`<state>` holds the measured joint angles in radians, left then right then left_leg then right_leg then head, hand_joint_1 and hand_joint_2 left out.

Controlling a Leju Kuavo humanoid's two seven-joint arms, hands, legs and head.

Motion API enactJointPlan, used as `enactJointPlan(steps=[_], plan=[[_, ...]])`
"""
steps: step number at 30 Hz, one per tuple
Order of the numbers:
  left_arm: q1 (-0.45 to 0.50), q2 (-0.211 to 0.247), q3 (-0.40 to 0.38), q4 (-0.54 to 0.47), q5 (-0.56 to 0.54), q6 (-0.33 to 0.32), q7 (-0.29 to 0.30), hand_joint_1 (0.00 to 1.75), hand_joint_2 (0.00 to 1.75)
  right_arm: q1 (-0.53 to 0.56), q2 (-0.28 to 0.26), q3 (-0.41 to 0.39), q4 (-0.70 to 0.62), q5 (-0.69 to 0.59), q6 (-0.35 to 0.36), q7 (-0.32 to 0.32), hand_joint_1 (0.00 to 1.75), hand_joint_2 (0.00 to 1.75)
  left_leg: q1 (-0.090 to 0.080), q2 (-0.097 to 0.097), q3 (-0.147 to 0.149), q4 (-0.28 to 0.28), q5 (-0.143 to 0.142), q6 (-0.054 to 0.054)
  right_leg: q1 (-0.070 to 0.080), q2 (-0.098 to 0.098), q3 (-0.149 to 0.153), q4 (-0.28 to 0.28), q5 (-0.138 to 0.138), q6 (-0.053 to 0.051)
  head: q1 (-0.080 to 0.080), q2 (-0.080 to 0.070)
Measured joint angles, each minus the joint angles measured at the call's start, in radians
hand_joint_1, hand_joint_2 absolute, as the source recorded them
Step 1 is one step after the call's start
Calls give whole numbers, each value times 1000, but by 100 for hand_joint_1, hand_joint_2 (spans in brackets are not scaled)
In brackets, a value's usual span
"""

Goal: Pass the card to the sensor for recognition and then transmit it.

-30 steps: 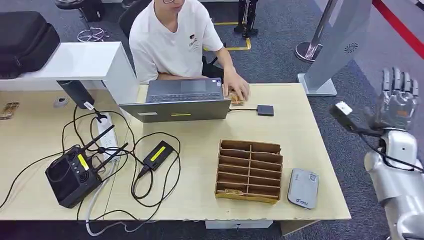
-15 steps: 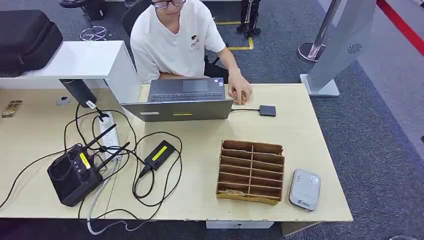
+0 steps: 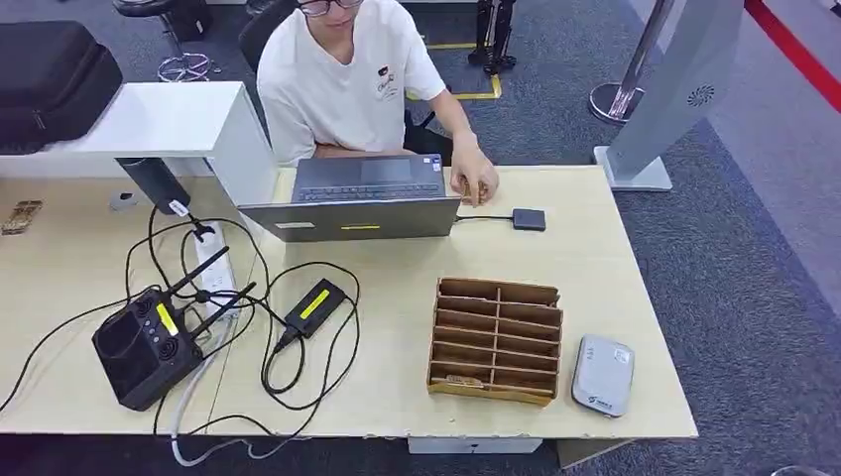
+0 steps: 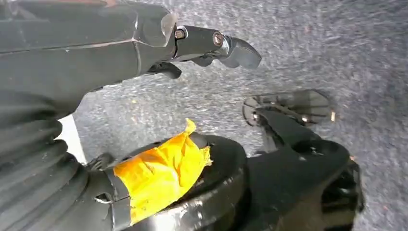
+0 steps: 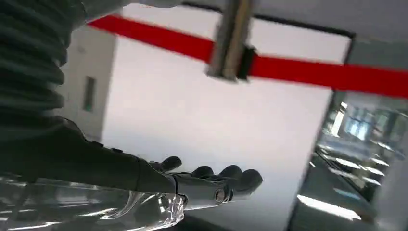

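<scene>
A wooden slotted card holder (image 3: 496, 340) stands near the table's front edge, with a small card-like piece (image 3: 456, 380) lying in its front slot. Just to its right lies a grey sensor box (image 3: 602, 375). My left hand (image 4: 144, 48) hangs over grey carpet, its thumb (image 4: 221, 44) stretched out and nothing in it. In the right wrist view, my right hand (image 5: 192, 185) is up in the air with its fingers (image 5: 240, 179) extended, holding nothing.
A person (image 3: 342, 79) sits behind the table at a laptop (image 3: 362, 198), one hand (image 3: 474, 180) resting beside it. A black controller (image 3: 144, 347), cables and a power brick (image 3: 315, 305) cover the left half. A grey kiosk (image 3: 674, 89) stands off the table's far right.
One second ago my right arm and raised hand stood at the right edge of the head view; it has since left that view. The picture has shifted slightly.
</scene>
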<state>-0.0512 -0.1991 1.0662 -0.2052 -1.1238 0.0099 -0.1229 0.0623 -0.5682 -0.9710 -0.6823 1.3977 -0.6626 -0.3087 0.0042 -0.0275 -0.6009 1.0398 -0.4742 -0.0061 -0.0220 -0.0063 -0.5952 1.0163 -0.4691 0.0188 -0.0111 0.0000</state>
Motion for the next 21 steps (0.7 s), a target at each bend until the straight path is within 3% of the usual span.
enactJointPlan(steps=[3, 9, 15, 21], plan=[[-1, 0, 10, 0, -1, -2, 32, 0, 175, 1, 77, -97, 82, 35, -9, 26, 0, 175, 0, 5, 1, -1, -1, -2, 0, 5, 0, 0, 0, 0, 0, 0], [-4, 0, 21, 0, -4, -9, 83, 0, 175, -17, 243, -209, 233, 131, -10, 163, 0, 175, 1, 10, 4, -2, -1, -3, 0, 10, 1, 1, -1, -2, 0, 0], [-6, 0, 29, 0, 4, 12, 155, 0, 175, -41, 393, -226, 359, 166, 53, 314, 0, 175, 1, 11, 6, -3, 0, -5, 1, 11, 1, 1, 0, -2, 0, 0], [-8, -2, 40, 0, 1, 29, 234, 0, 175, -65, 531, -208, 424, 165, 118, 351, 0, 175, 2, 11, 6, -3, 0, -6, 2, 11, 1, 2, -1, -4, 0, 0]])
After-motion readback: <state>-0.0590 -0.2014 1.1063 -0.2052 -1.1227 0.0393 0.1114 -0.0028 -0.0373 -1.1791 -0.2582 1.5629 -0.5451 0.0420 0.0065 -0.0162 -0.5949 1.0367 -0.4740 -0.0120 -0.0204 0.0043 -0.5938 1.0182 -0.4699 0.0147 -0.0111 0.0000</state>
